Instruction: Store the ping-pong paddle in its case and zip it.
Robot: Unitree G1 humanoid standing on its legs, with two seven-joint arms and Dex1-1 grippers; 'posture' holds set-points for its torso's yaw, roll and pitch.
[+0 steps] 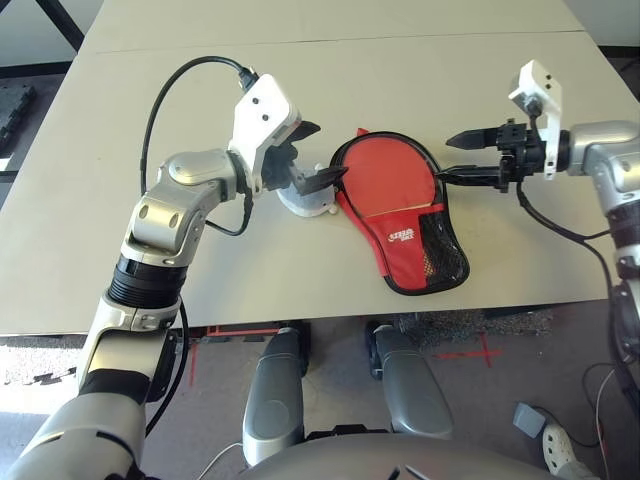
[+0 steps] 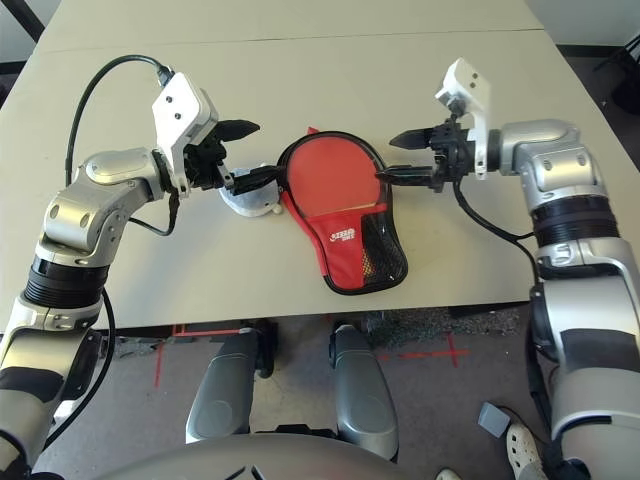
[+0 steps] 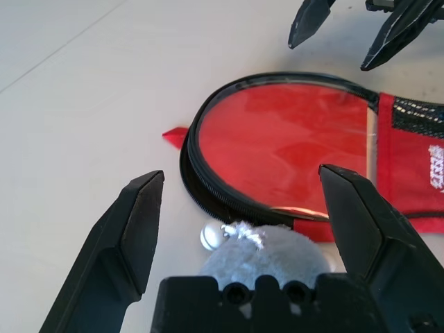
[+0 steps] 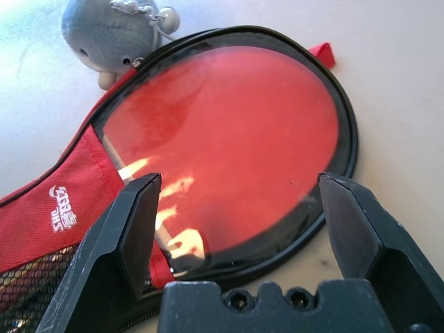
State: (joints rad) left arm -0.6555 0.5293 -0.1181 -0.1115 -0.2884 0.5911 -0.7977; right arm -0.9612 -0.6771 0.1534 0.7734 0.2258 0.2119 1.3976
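Two grippers hover spread open, the left gripper (image 1: 312, 155) and right gripper (image 1: 455, 157) flanking the case (image 1: 405, 215) on the tabletop (image 1: 90, 200). The ping-pong paddle (image 4: 229, 139) lies inside it, red face visible through clear plastic at the far end, handle end under fabric pointing near-right. A grey plush toy sits just left.

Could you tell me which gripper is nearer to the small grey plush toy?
Left. The left gripper is open right over the plush toy; the right gripper, also open, is across the case.
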